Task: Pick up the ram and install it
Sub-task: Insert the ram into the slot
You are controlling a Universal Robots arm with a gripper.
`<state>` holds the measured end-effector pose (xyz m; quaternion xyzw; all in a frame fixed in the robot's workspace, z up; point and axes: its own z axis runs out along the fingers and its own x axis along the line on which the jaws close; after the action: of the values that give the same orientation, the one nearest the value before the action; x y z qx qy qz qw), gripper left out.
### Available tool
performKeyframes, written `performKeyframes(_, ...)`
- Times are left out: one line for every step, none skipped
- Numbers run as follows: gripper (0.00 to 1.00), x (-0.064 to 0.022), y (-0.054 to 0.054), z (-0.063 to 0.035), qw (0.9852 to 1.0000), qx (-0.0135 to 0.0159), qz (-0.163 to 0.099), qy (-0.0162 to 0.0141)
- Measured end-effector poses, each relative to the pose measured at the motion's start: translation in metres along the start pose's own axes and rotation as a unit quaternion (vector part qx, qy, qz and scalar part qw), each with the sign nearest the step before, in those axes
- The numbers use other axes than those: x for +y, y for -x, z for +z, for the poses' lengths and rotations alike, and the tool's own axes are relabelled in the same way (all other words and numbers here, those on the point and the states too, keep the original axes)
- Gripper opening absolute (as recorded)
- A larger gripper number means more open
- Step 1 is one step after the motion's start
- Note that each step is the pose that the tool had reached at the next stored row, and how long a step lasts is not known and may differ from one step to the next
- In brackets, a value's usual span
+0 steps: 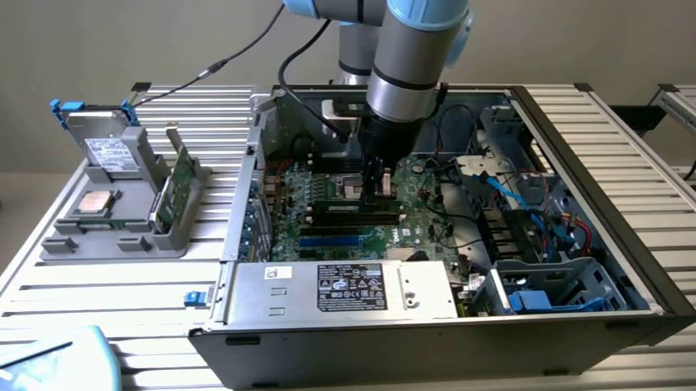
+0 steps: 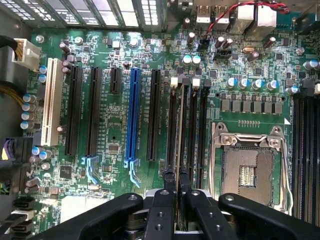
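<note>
Readable text: none | power supply label [image 1: 351, 287]: print illegible | motherboard [image 2: 112, 135] markings: illegible

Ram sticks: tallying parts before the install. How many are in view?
2. One ram stick stands upright in the holder at the exterior view's left; another, edge-on, is clamped in the gripper over the motherboard. Others may be hidden.

The computer case [image 1: 435, 346] sits on the desk [image 1: 109, 289], right of the parts holder [image 1: 103, 238] in the exterior view. Inside it, the claw [image 2: 176, 174] grips the ram [image 2: 179, 130] beside the processor socket [image 2: 247, 170].
</note>
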<state>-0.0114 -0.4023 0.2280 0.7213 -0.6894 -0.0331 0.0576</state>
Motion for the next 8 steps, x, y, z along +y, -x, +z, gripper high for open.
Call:
performKeyframes(0.14, 0.0009, 0.0005, 0.0001, 1.0000, 0.0024, 0.000, -0.0003)
performKeyframes(0.14, 0.0019, 0.0006, 0.0003, 1.0000, 0.0045, -0.001, -0.0003)
performKeyframes(0.14, 0.0029, 0.0006, 0.0004, 1.0000, 0.0066, -0.002, -0.0003)
performKeyframes(0.14, 0.0037, 0.0007, 0.0005, 1.0000, 0.0088, -0.004, -0.0002)
performKeyframes(0.14, 0.0040, 0.0007, 0.0005, 0.9999, 0.0107, -0.006, -0.0003)
performKeyframes(0.14, 0.0039, 0.0007, 0.0005, 0.9999, 0.0116, -0.007, -0.0003)
performKeyframes(0.14, 0.0039, 0.0006, 0.0004, 0.9999, 0.0121, -0.009, -0.0003)
performKeyframes(0.14, 0.0040, 0.0006, 0.0004, 0.9999, 0.0123, -0.010, -0.0003)
